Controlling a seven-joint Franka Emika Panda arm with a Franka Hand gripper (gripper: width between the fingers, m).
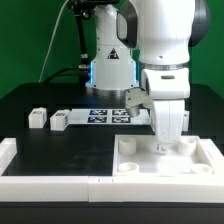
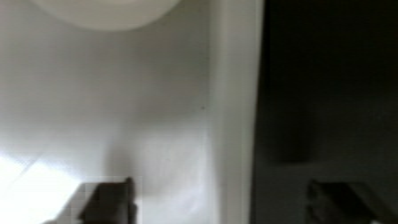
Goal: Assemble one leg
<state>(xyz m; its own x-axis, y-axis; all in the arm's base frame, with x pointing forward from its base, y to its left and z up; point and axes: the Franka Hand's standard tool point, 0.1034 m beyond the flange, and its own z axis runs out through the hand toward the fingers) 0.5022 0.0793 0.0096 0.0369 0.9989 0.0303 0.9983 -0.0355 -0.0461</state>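
Two small white legs point(image 1: 38, 118) point(image 1: 60, 120) lie on the black table at the exterior view's left, apart from the gripper. The large white tabletop point(image 1: 205, 160) with round corner sockets lies at the front right. My gripper point(image 1: 165, 147) reaches down at the tabletop's far edge. In the wrist view the gripper point(image 2: 217, 205) is open. One finger point(image 2: 103, 200) is over the white tabletop point(image 2: 125, 110) and the other is over the black table, so the jaws stand astride the tabletop's edge. A round socket point(image 2: 107, 8) shows ahead. No leg shows in the wrist view.
The marker board point(image 1: 105, 114) lies behind the tabletop. A tagged white part point(image 1: 135, 98) sits beside the arm, partly hidden. White L-shaped border walls point(image 1: 50, 175) run along the front left. The robot base point(image 1: 108, 65) stands at the back.
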